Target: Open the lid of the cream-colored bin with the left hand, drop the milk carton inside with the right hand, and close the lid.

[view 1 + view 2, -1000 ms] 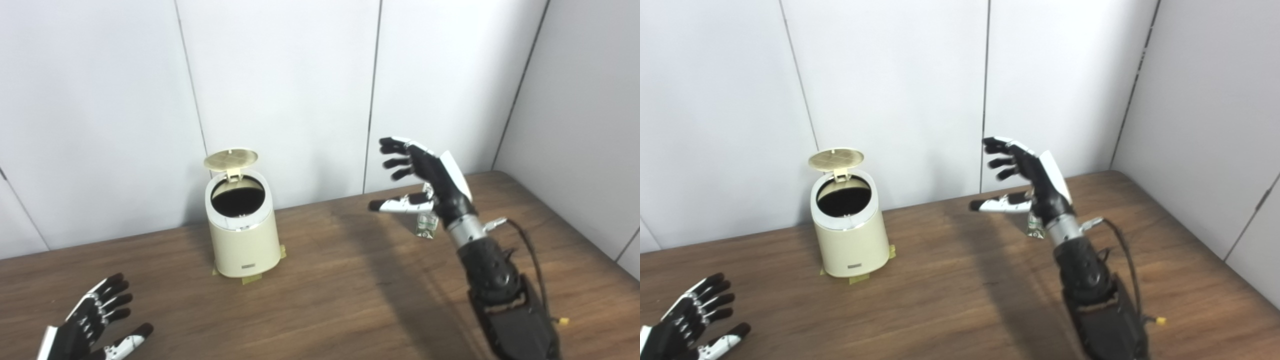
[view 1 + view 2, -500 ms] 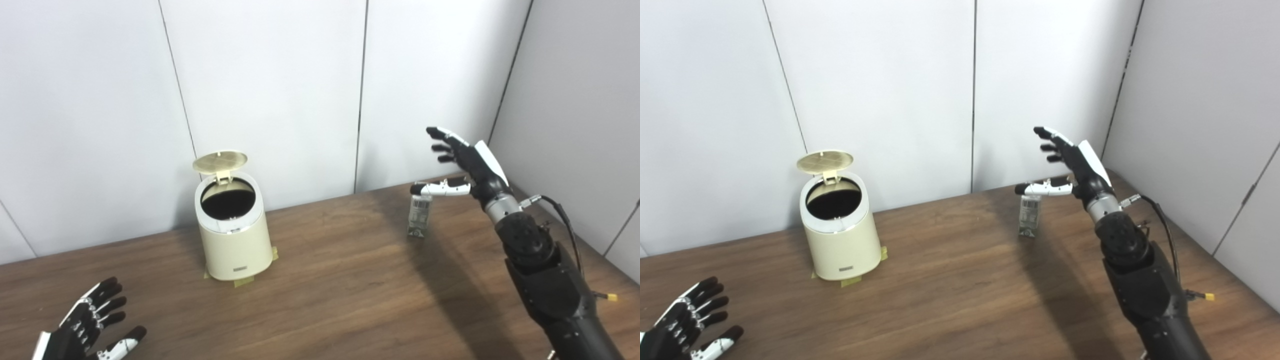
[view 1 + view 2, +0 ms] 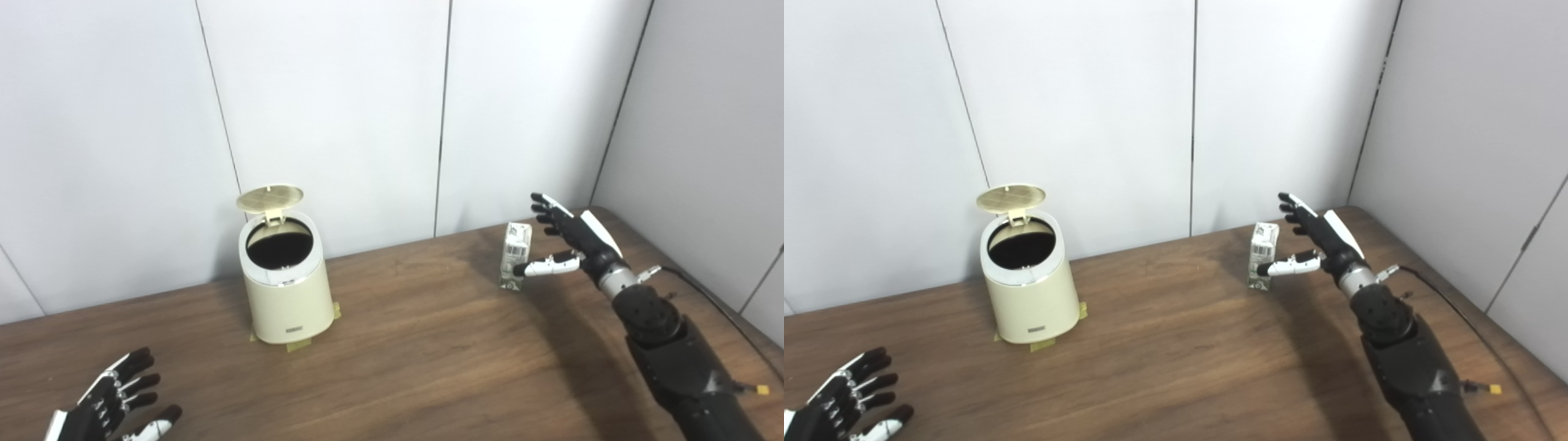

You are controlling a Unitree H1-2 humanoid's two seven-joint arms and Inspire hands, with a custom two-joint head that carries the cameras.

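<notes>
Dark brown wood-grain table [image 3: 416, 361], backed by pale grey wall panels [image 3: 331, 104] with thin vertical seams; a second panelled wall closes the right side, and the table's far right corner is rounded.

Small white milk carton with dark print [image 3: 514, 255] stands upright on the table, well to the right of the cream-coloured cylindrical bin [image 3: 286, 288] and nearer the back wall's foot. Right hand [image 3: 572, 242] sits just to the right of the carton, fingers spread and unclenched, holding nothing. Its black-tipped white thumb [image 3: 545, 267] crosses in front of the carton's lower half (contact cannot be told); the fingers reach up behind the carton's right side, above its top.

Bin is upright, round cream lid [image 3: 269, 197] hinged up at the back, dark inside showing. Yellowish tape tabs [image 3: 299, 346] at its base.

Left hand [image 3: 842, 401] lies low at the near left edge, far left of and nearer than the bin, fingers spread, empty.

Bare table between bin and carton, and across the near side in front of both. A thin black cable [image 3: 710, 300] trails along the table to the right of the right forearm.
</notes>
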